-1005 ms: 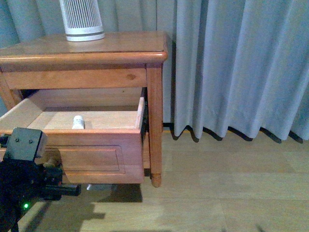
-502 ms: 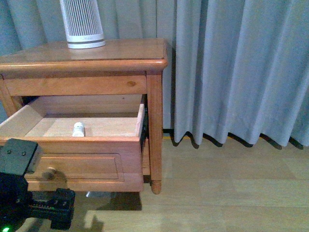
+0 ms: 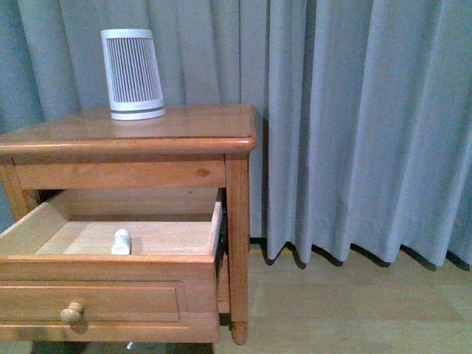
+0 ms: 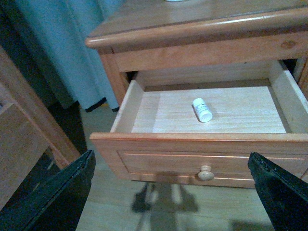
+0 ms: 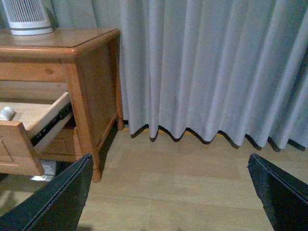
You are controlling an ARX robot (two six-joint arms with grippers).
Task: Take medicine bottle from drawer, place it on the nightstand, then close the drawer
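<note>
The left arm, seen a moment ago down by the knob [image 3: 71,312], has been drawn out of the front view, and the drawer [image 3: 110,299] is left pulled well out of the nightstand [image 3: 184,125]. The medicine bottle [image 4: 202,109] is thereby laid bare, near the middle of the pale drawer floor and not yet touched. Both the left gripper [image 4: 171,154] and the right gripper [image 5: 169,156] are held with jaws spread wide and empty – so the opening is judged done, the pick still to come.
</note>
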